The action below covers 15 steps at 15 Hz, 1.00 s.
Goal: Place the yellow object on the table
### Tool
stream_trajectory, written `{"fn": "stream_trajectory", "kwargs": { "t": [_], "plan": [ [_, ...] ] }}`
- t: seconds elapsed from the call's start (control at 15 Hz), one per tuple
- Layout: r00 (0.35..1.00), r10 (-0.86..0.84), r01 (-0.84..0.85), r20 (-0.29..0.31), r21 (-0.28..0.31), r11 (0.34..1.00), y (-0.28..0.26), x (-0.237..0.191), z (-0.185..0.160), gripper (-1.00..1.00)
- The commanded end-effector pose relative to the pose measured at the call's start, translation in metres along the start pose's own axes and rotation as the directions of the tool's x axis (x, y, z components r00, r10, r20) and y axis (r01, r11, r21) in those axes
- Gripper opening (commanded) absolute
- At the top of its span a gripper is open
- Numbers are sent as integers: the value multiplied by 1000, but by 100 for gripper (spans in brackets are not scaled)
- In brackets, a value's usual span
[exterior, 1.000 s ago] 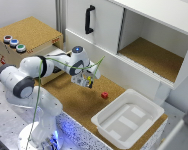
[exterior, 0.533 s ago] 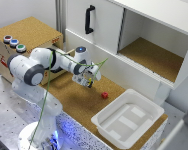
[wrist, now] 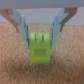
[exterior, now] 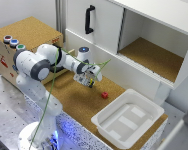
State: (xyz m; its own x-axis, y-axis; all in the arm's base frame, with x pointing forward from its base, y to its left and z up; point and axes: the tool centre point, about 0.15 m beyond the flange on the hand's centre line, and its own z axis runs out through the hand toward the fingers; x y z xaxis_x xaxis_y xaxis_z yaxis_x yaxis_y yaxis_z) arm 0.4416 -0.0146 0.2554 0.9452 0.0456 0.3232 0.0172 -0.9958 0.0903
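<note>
One block low over the table, tub empty

One gripper [exterior: 90, 80] hangs just above the table [exterior: 69, 97], near its cabinet-side edge, so the yellow block [wrist: 40, 48] can be set down gently. Its fingers [wrist: 21, 25] are closed part-way, pinching the block. Rightward lies a red block [exterior: 104, 94], then the white tub [exterior: 128, 120], empty, at the table's far corner.

The cork tabletop [exterior: 69, 97] is carrying a red block [exterior: 104, 94] and a white tray [exterior: 128, 121] — the block lying just beside the tray.
</note>
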Motion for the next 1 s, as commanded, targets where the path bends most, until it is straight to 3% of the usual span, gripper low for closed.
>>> {"fn": "stream_trajectory", "kwargs": {
  "t": [0.0, 0.4, 0.93],
  "plan": [
    [998, 41, -39, -53, 37, 999, -13, 7, -76, 100],
    [991, 133, -132, -29, 23, 991, -39, 28, -157, 100],
    [991, 133, -133, -20, 17, 991, -41, 30, -161, 100]
  ]
}}
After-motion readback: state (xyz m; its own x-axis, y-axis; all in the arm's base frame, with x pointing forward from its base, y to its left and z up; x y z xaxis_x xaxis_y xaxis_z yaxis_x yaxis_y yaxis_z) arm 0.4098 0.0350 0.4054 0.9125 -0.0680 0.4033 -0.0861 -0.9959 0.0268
